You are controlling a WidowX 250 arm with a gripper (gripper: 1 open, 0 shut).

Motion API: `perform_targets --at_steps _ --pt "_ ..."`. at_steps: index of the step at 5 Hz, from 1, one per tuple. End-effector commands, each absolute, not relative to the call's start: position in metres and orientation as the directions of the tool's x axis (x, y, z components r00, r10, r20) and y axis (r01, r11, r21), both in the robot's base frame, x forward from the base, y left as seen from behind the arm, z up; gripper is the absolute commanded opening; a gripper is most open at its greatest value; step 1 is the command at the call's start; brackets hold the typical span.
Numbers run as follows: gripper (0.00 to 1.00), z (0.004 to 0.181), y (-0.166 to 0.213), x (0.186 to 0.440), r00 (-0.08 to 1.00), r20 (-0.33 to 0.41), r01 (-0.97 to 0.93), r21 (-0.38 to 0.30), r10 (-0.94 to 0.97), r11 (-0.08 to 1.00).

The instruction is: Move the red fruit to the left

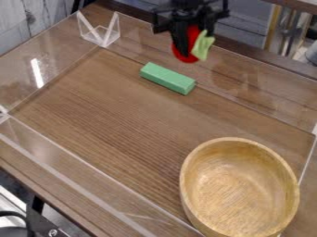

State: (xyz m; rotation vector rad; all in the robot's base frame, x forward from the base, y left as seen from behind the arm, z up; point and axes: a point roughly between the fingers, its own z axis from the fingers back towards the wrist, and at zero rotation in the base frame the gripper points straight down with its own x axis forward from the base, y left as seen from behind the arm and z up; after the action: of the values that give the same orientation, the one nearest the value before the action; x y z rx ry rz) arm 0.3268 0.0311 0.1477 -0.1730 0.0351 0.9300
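Gripper (pixel 190 28), dark and a little blurred, comes down from the top edge of the view, its fingers closed on the strawberry (pixel 190 45). The fruit is held between the fingertips, right of the middle in the upper part of the view, its red body toward the left and its pale green cap toward the right (the cap is smeared, so its outline is hard to read). Just below it in the view lies the green block (pixel 168 79), flat on the brown table (pixel 118 125) and set at a slant. To the left, near the table's far edge, stands a clear wire-like holder (pixel 99 30), angular in shape. Nearest the camera, at the lower right, sits the bowl (pixel 239 199), round, pale wood, its open side up, well apart from the block.
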Motion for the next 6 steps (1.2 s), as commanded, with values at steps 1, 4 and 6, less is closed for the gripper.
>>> perform_targets --at_steps 1,4,6 --pt "0.0 0.18 0.055 0.311 0.517 -0.045 -0.847 -0.172 0.855 0.503" --pt "0.0 0.147 0.109 0.281 0.387 0.031 -0.911 -0.14 0.922 0.387" --pt "0.0 0.101 0.152 0.286 0.232 0.082 -0.963 -0.118 0.969 0.24"
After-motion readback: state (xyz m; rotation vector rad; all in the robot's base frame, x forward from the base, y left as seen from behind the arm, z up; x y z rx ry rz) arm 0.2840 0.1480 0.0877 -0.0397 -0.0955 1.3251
